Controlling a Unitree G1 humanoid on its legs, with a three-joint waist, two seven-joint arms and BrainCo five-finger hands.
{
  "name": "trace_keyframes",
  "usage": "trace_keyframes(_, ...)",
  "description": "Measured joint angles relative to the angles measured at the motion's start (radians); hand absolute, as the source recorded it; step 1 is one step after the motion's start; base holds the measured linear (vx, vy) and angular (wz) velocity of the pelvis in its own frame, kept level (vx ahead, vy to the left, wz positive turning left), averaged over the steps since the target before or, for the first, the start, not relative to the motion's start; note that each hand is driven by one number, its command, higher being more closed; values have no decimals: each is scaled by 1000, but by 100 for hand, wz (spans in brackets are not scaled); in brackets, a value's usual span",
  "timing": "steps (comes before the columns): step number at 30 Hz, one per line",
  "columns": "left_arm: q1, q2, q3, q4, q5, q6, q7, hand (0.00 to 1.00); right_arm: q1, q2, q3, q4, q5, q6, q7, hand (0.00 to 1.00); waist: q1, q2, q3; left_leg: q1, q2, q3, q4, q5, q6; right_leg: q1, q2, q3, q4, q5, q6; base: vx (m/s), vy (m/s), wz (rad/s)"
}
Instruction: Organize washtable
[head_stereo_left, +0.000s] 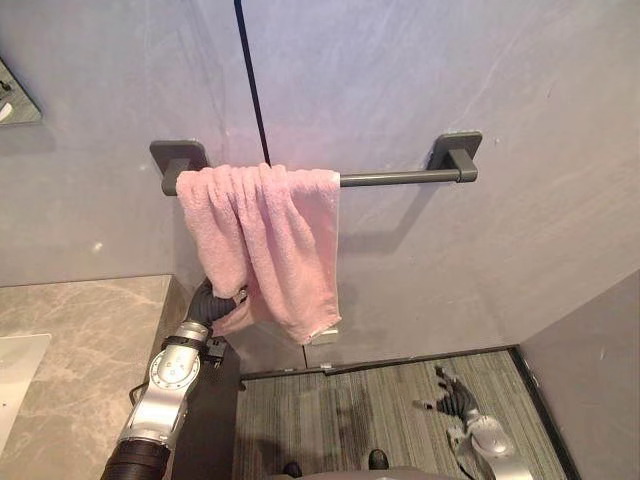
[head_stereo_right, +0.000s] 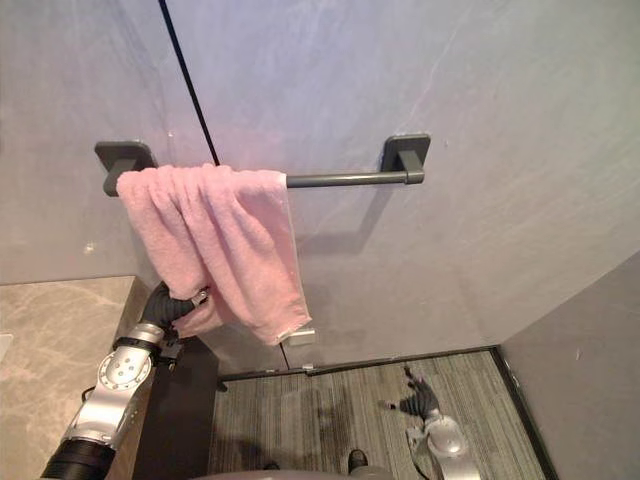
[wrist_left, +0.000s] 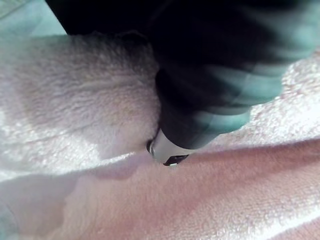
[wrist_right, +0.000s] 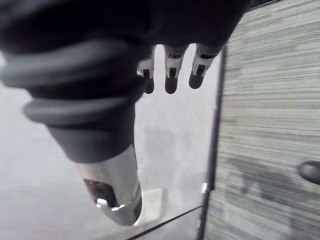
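A pink towel (head_stereo_left: 265, 235) hangs bunched over the left end of a dark towel bar (head_stereo_left: 400, 178) on the grey wall. My left hand (head_stereo_left: 207, 305) reaches up to the towel's lower left fold, and that fold is gathered at the hand. Up close, the thumb (wrist_left: 167, 150) presses into the pink cloth (wrist_left: 175, 200), pinching it. My right hand (head_stereo_left: 457, 400) hangs low over the floor at the lower right. Its fingers (wrist_right: 170, 75) are relaxed and hold nothing.
A marble counter (head_stereo_left: 90, 330) with the edge of a white basin (head_stereo_left: 15, 375) lies at the left, over a dark cabinet side (head_stereo_left: 215, 420). Striped grey flooring (head_stereo_left: 370, 415) runs below the wall. A small white block (head_stereo_left: 325, 335) sits at the wall's base.
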Motion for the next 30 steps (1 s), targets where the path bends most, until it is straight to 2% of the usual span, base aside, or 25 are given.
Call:
trace_keyframes(1, 4, 0, 1, -16, 0, -1, 9, 100, 1, -8, 1, -72, 10, -18, 6, 0, 0, 0, 0, -4, 0, 0, 0, 0, 0, -5, 0, 0, 0, 0, 0, 0, 0, 0)
trace_keyframes(6, 30, -11, 4, -70, -1, -9, 19, 100, -1, -47, 21, -258, 63, -50, 40, 0, 4, -2, -1, -8, -1, -4, 3, 0, 0, -5, -2, 10, 3, 0, 0, 17, -15, -5)
trace_keyframes(7, 34, -18, 4, -76, -1, -14, 19, 100, -4, -57, 29, -285, 84, -65, 45, 0, 4, -3, -1, -8, -1, -5, 3, 0, 0, -6, -2, 12, 4, 0, 0, -16, -19, -3)
trace_keyframes(15, 42, -28, 2, -115, -4, -29, 20, 100, -60, -114, 111, -422, 162, -89, 64, 0, 6, -11, -2, -14, 3, -8, 11, -2, 2, -17, -1, 23, 21, -5, 3, -58, -23, -1)
trace_keyframes(22, 41, -28, -8, -125, -15, -30, 20, 100, -196, -119, 196, -458, 205, -106, 59, 0, 10, -27, -13, -36, -1, -27, 21, -1, 2, -27, -2, 7, 23, -5, 3, -21, -17, 7)
trace_keyframes(30, 33, -28, -21, -133, -43, -30, 20, 100, -266, -138, 261, -455, 219, -104, 54, 0, 27, -27, -13, -46, -3, -34, 26, 0, 2, -27, -3, -1, 23, -6, 3, -8, -5, 2)
